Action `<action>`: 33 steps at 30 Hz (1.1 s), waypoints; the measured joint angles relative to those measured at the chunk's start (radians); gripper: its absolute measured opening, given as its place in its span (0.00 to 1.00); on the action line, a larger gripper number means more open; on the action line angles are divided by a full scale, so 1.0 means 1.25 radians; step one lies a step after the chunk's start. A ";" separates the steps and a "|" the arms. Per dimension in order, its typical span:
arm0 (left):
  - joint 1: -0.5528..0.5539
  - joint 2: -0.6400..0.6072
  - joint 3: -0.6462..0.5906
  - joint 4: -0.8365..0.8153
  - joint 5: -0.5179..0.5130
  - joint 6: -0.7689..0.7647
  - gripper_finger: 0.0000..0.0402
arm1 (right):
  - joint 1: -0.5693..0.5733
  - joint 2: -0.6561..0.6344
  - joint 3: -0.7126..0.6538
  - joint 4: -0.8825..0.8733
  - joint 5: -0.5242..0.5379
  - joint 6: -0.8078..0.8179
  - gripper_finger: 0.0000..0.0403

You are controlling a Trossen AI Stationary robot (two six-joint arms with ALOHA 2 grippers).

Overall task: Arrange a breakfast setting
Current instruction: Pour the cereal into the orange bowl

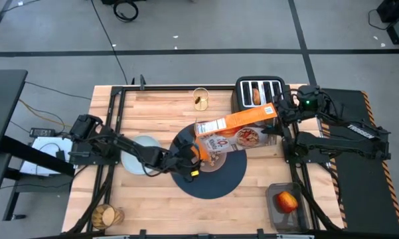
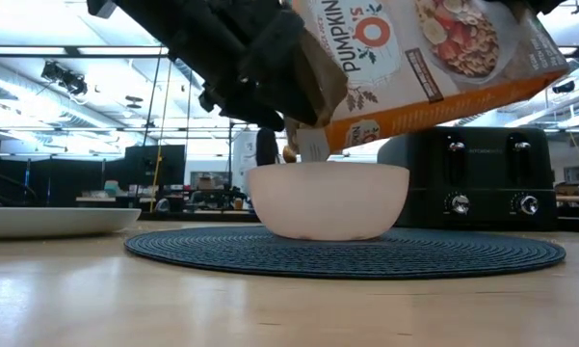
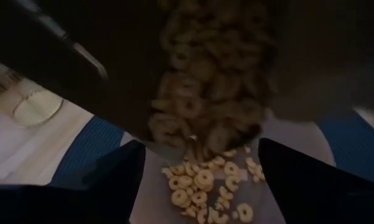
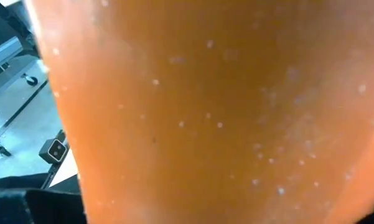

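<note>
The right gripper [image 1: 277,119] clamped the base of the cereal box [image 1: 238,127]; the left gripper [image 1: 198,151] was open beside its mouth end, tilted over the bowl [image 2: 328,200]. Cereal [image 3: 202,182] lay in the bowl, centred on the placemat [image 1: 222,180]. Plate [image 1: 134,158], tumbler [image 1: 200,98] and apple [image 1: 287,201] sat beyond the placemat, apparently unplaced. The bench [image 1: 153,113] was pale wood.

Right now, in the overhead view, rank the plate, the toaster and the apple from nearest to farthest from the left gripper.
From the left gripper, above the bowl:
1. Plate, just to its left.
2. Toaster, at the back right.
3. Apple, at the front right corner.
</note>
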 joint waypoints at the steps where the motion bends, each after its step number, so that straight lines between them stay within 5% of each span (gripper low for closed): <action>1: -0.004 0.000 0.000 0.000 0.001 0.019 0.78 | 0.000 0.000 0.003 0.001 0.000 0.000 0.77; 11: 0.021 0.000 0.000 0.016 0.013 0.134 0.75 | -0.001 -0.001 0.006 0.005 0.027 0.005 0.77; 18: 0.051 0.000 0.000 0.040 0.125 0.175 0.75 | -0.001 -0.001 0.006 0.003 0.037 0.005 0.77; 33: 0.061 0.000 0.000 0.050 0.202 0.152 0.75 | -0.001 -0.001 0.006 0.004 0.043 0.001 0.77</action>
